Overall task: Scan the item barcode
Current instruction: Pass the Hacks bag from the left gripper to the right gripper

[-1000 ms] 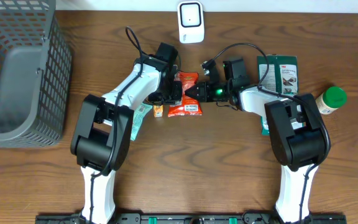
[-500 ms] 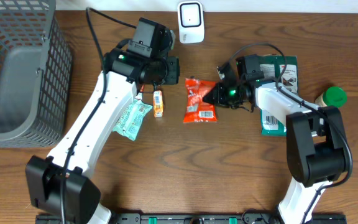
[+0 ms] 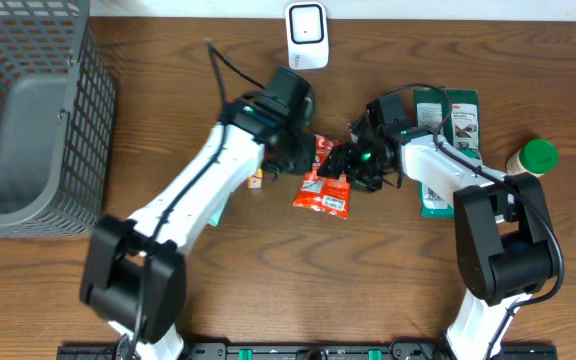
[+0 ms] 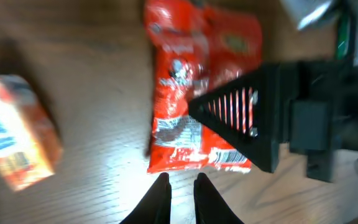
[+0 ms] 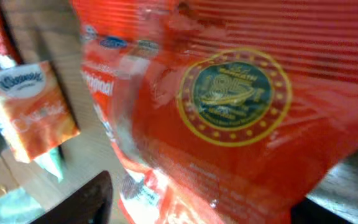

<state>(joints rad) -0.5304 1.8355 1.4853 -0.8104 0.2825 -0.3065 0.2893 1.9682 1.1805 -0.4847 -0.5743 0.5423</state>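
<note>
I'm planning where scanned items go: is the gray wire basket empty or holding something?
Empty, as far as visible: the basket shows only bare gray floor from overhead, though the frame cuts its left edge.

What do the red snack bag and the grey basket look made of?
Red snack bag: thin glossy plastic film, judging by wrinkles and glare. Grey basket: matte open grid, coated wire or moulded plastic; cannot tell which.

A glossy, crinkled red foil packet lies on the matt, wood-grain table.
</note>
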